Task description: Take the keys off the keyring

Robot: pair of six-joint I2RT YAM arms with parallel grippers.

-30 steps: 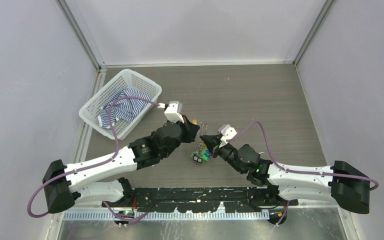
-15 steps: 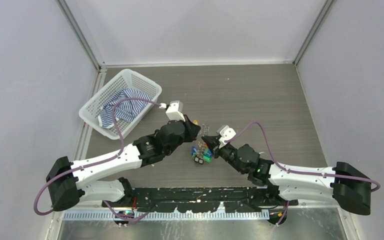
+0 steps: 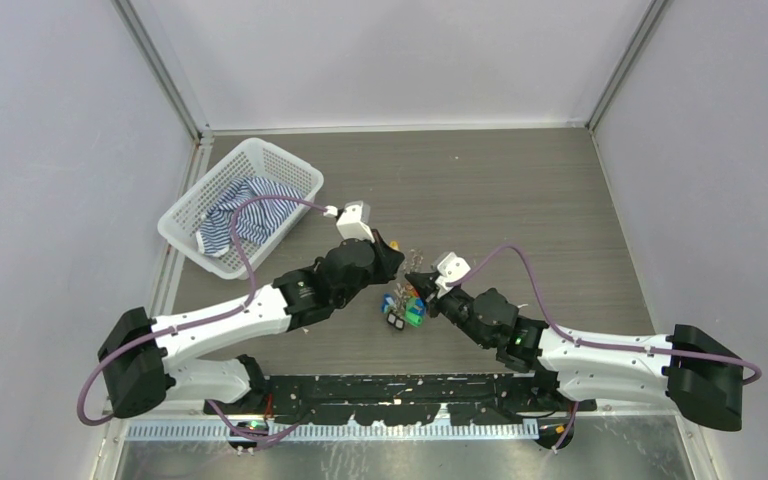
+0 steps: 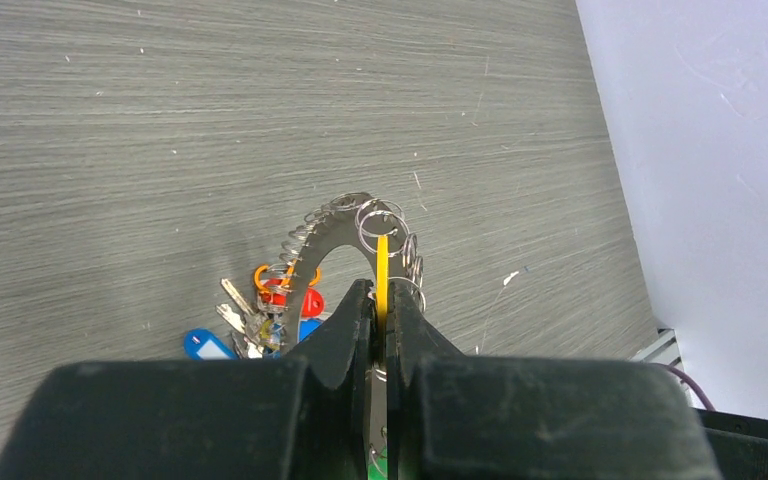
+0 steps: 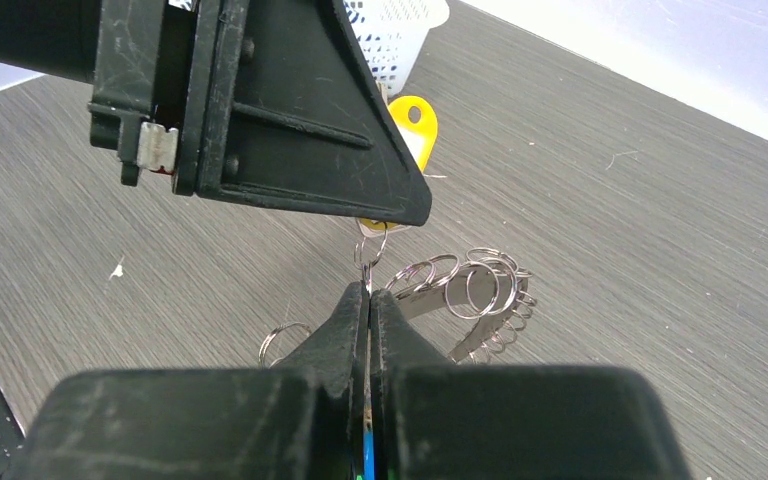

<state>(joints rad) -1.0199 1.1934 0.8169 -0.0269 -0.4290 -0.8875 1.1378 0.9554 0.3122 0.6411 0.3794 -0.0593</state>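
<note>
- Top view: both arms meet over the middle of the surface [image 3: 520, 190], tool tips nearly touching. The left tool [image 3: 392, 256] comes in from the left and the right tool [image 3: 416, 279] from the right. The keys [image 3: 401, 305] hang or lie in a coloured bunch just on the near side of the two tips. The keyring [image 3: 412, 258] shows only as a faint silvery glint on their far side. A basket [image 3: 185, 215] holding a striped cloth [image 3: 245, 215] sits well apart at the far left.
- Left wrist view: the left tool's fingers are pressed together on a yellow tag [image 4: 382, 275], edge-on, with its long axis running straight out from the tips. The keyring arches just beyond it, strung with small loops. Red, orange and blue key heads sit to the lower left, near the surface.
- Right wrist view: the right tool's fingers are pressed together and appear to nip the lower edge of a small split ring [image 5: 369, 250]. That ring hangs from the yellow tag, right under the left tool's tip. So tag, split ring and right tool line up between the two tips, each arm equally close. The keyring's cluster of loops lies just to the right of the right tool and seems not to be gripped.
- Judgement: the coming move turns on that short line. Working the tag off calls for pulling or twisting along it, tips apart.
</note>
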